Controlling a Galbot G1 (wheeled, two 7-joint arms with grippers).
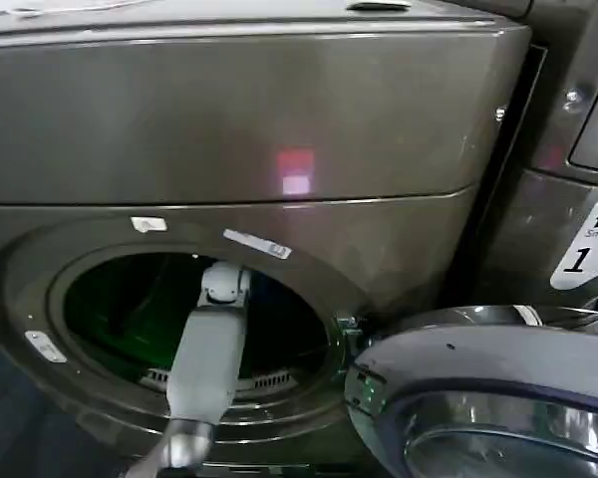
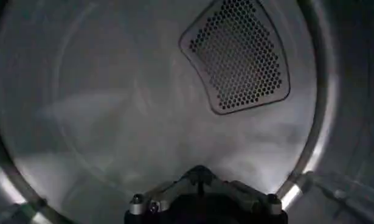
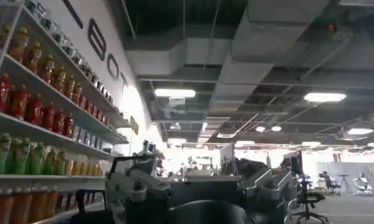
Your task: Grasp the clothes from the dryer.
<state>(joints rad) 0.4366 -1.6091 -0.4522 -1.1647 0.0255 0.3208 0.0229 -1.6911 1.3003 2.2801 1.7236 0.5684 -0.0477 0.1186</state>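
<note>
Well, the reaching-in step is in hand. The left arm goes through the open porthole of the dryer, its door swung aside, and the left gripper is deep in the drum. It is closed. Straight ahead of it is bare drum wall, and beyond it, off to one side, a perforated vent. Where the clothes lie I cannot tell; I'd guess low, beneath the gripper. So the next move likely calls for tipping the wrist down to find the fabric before closing on it. The right gripper waits outside, fingers spread and empty, with shelves of bottles beyond it.
</note>
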